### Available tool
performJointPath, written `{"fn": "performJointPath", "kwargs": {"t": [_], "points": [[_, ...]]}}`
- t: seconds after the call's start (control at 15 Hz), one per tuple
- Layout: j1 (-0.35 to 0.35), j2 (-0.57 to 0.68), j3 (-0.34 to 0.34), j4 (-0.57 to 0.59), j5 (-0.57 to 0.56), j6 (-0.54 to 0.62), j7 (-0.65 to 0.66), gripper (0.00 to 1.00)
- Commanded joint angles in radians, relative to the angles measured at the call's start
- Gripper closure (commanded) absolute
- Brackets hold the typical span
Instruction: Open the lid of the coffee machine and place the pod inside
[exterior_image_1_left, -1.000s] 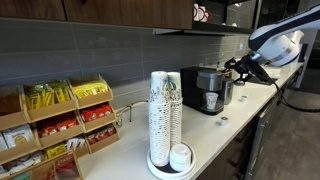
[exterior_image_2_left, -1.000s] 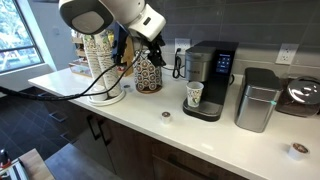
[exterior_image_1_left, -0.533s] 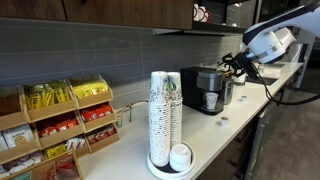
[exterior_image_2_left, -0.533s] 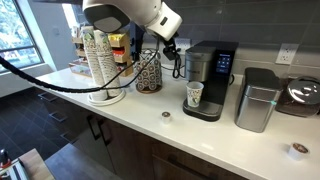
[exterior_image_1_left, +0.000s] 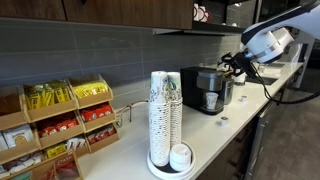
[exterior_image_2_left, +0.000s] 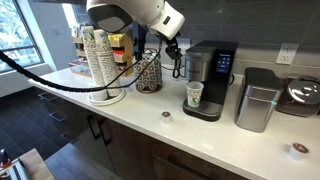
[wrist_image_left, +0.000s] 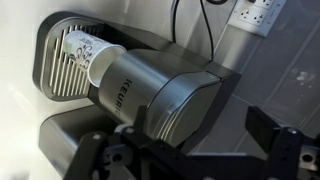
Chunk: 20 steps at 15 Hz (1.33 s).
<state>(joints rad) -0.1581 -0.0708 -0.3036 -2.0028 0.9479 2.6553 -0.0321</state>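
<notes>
Higher and nearer than a second ago, the gripper (exterior_image_1_left: 237, 62) hangs beside the coffee machine (exterior_image_1_left: 208, 90) on the desk (exterior_image_1_left: 245, 110) in an exterior view, small and blurred. In an exterior view the lid (exterior_image_2_left: 210, 47) lies down. Wrist view: jaws released, wide apart; "Keurig" reads on the black-and-silver head, edges cropped.

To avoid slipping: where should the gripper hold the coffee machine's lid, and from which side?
Probably the lid at its front edge above the cup bay, coming from the front and lifting; its back faces the wall, so it likely pivots there.
</notes>
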Motion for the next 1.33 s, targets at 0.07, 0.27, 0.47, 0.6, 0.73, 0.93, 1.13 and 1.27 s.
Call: {"fn": "performJointPath", "kwargs": {"t": [0.07, 0.27, 0.47, 0.6, 0.73, 0.93, 1.13, 1.27], "points": [[-0.004, 0.064, -0.020, 0.056, 0.121, 0.028, -0.073, 0.00], [-0.013, 0.104, -0.031, 0.090, 0.197, 0.011, -0.105, 0.00], [-0.022, 0.145, -0.031, 0.133, 0.306, -0.002, -0.150, 0.00], [-0.029, 0.171, -0.030, 0.160, 0.376, -0.009, -0.182, 0.00], [-0.037, 0.195, -0.029, 0.186, 0.446, -0.018, -0.215, 0.00], [-0.046, 0.229, -0.027, 0.219, 0.544, -0.020, -0.268, 0.00], [-0.055, 0.250, -0.026, 0.240, 0.610, -0.023, -0.302, 0.00], [-0.058, 0.258, -0.025, 0.250, 0.643, -0.027, -0.311, 0.00]]}}
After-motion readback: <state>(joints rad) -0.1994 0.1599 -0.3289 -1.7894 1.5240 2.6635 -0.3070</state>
